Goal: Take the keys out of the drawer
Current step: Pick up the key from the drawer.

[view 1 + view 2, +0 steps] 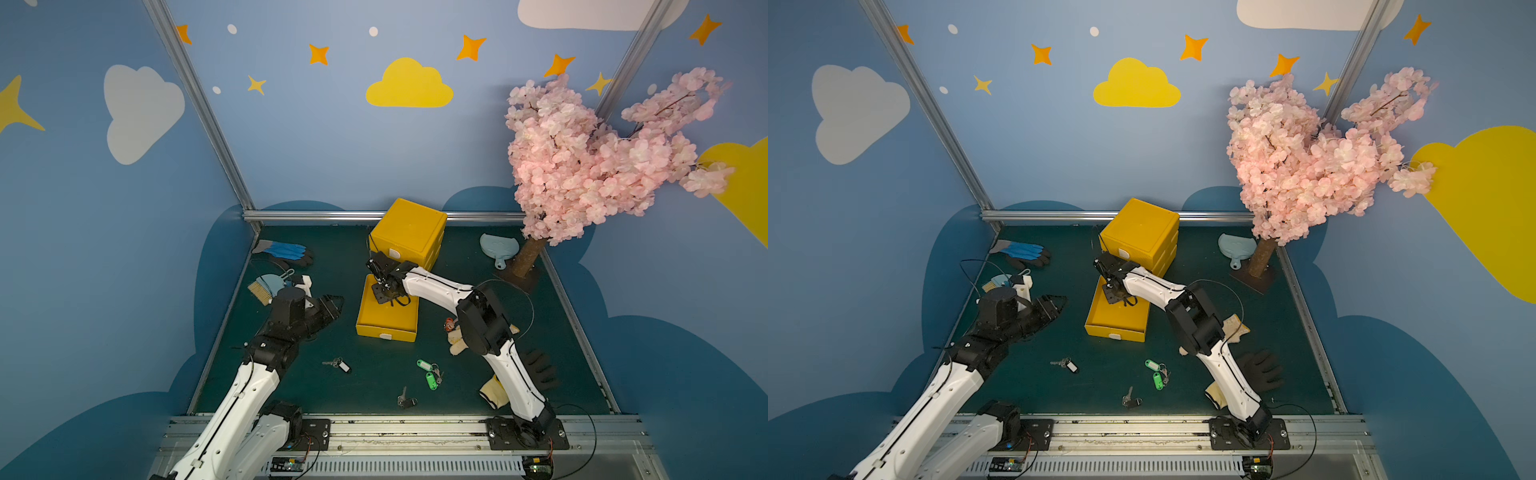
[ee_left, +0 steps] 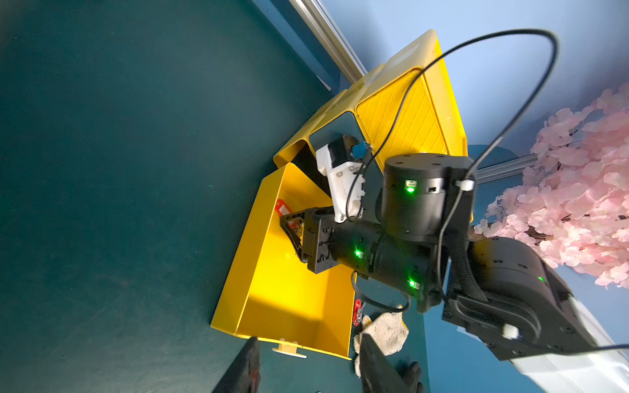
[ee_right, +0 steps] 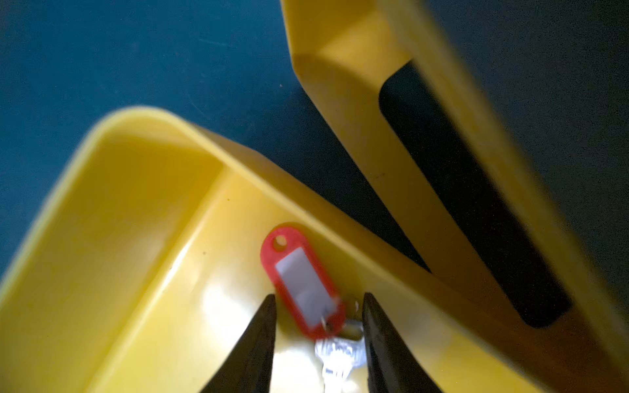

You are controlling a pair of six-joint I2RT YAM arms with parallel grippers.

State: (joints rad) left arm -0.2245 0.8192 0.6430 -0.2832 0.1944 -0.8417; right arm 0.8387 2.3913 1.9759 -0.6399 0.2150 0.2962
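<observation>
Fingers [image 3: 252,343] are spread open on both arms, nothing pinched. Closest to the bottom edge in both top views, the black-tag keys [image 1: 407,401] lie loose on the tabletop [image 1: 291,382], with the green-tag keys [image 1: 430,374] and the black-and-white-tag keys [image 1: 340,365] a bit higher. Mid-left, the left gripper [image 1: 337,308] hovers empty. Dead centre is the pulled-out yellow drawer [image 1: 370,330]. The right gripper [image 3: 319,295] is down inside it, straddling the red-tag keys [image 3: 303,282] at the drawer's cabinet end. The yellow cabinet [image 1: 409,232] sits just behind.
</observation>
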